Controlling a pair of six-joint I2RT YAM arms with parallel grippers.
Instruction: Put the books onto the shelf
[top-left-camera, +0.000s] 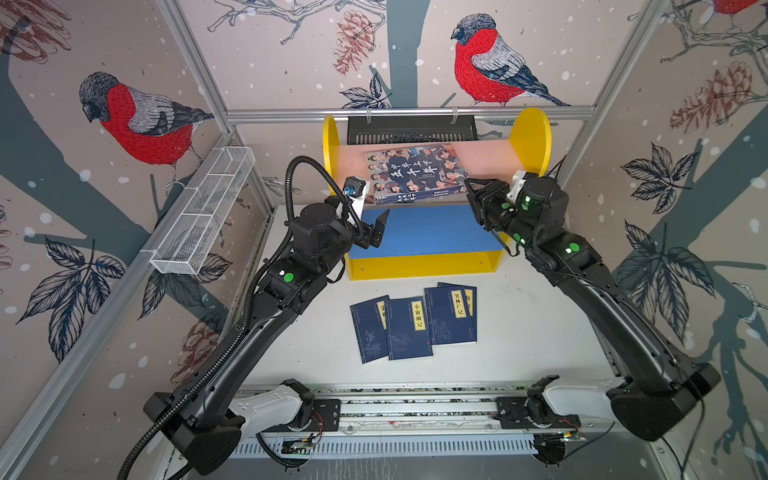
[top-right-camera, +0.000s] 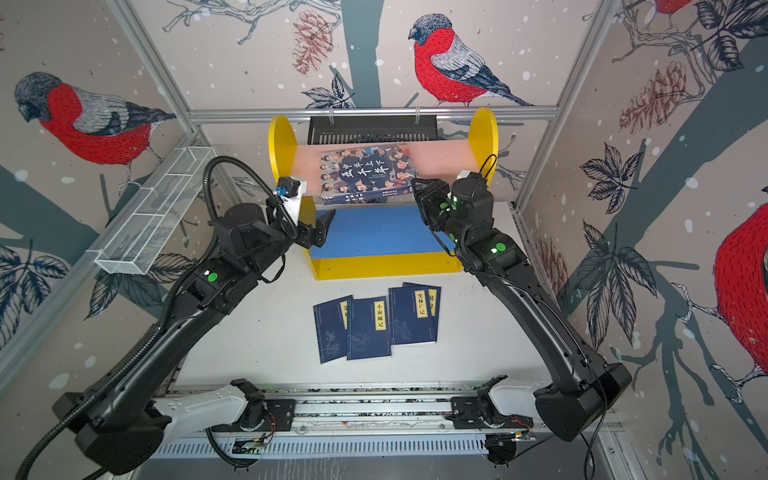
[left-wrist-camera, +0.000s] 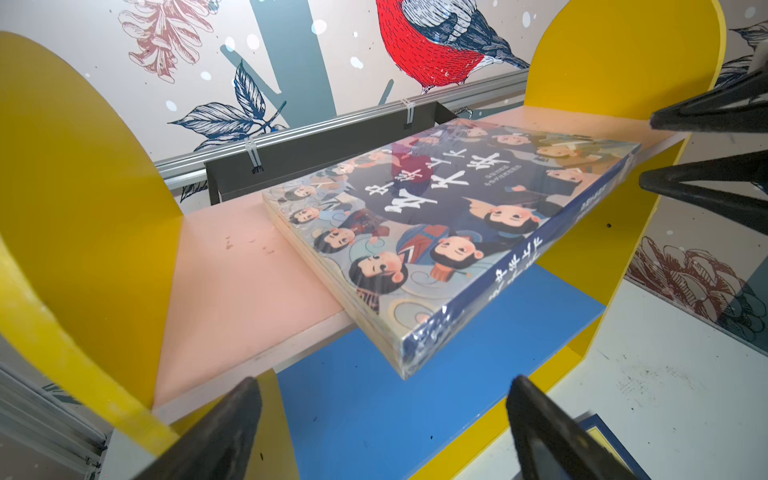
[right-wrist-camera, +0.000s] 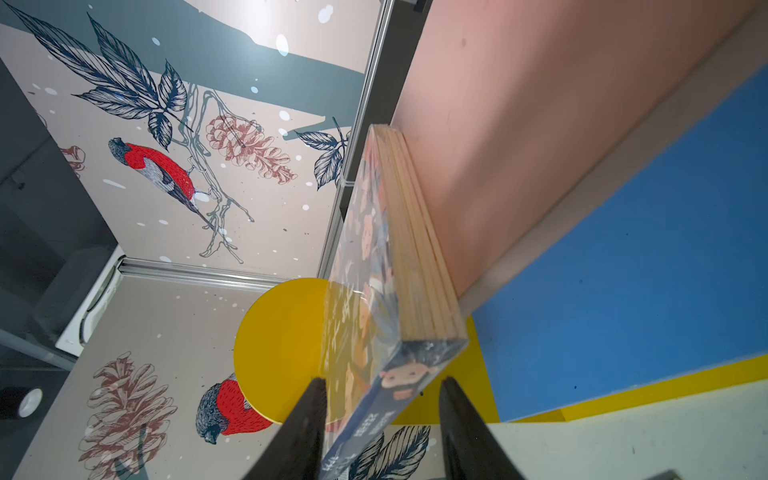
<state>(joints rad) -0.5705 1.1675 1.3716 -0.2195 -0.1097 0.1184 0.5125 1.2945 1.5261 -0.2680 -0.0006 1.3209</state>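
The illustrated book (top-left-camera: 415, 172) overhangs the front edge of the pink upper board (top-left-camera: 486, 153) of the shelf (top-left-camera: 532, 137), with the right jaws straddling its corner, not yet pinching, and the left jaws open and empty, so a skewed nudge could tip it off.

rightmost navy book (top-left-camera: 471, 296) mostly under its neighbour (top-left-camera: 451, 318), label of leftmost navy book (top-left-camera: 368, 332) half covered, left gripper (left-wrist-camera: 382, 380) fingers cropped

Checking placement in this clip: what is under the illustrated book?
The illustrated book lies on the pink upper board, its spine edge overhanging the blue lower board. The board's patch beneath the book is covered, so unseen.
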